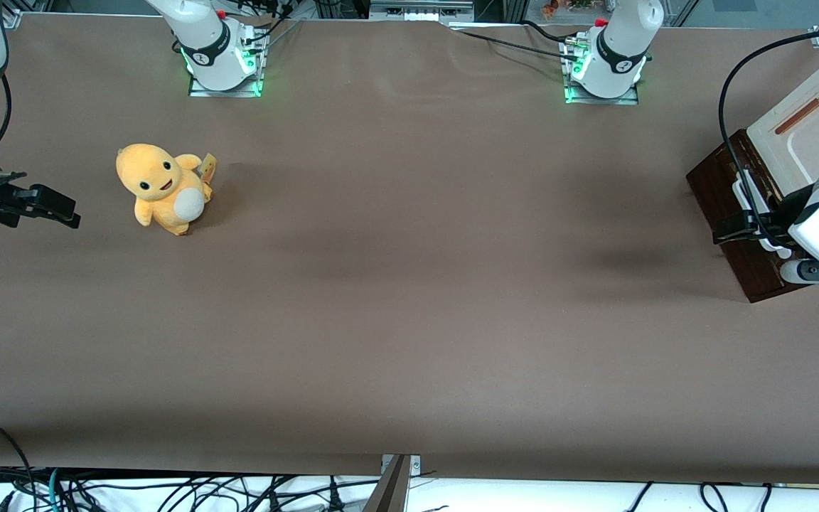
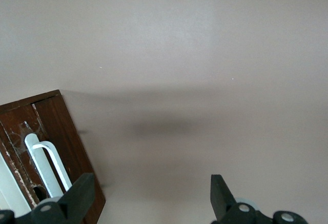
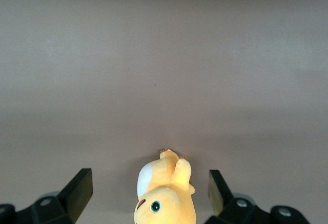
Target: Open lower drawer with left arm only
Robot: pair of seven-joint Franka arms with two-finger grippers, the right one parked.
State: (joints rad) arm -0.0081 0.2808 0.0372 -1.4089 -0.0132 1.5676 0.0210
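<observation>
Lower drawer [image 1: 726, 213] of the cream cabinet [image 1: 804, 131] sits at the working arm's end of the table [image 1: 409, 284], its dark wood front carrying a white bar handle [image 2: 46, 165]. Just in front of that handle hangs the left arm's gripper [image 2: 148, 198], its fingers [image 2: 79, 196] spread wide and holding nothing. A yellow plush toy [image 1: 162, 186] stands well apart, toward the parked arm's end.

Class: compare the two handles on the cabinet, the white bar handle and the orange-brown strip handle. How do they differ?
The white bar handle stands proud of the dark brown lower drawer; the orange-brown strip handle lies on the cream panel above. The open tool hovers by the white one only. Both are long and narrow.
</observation>
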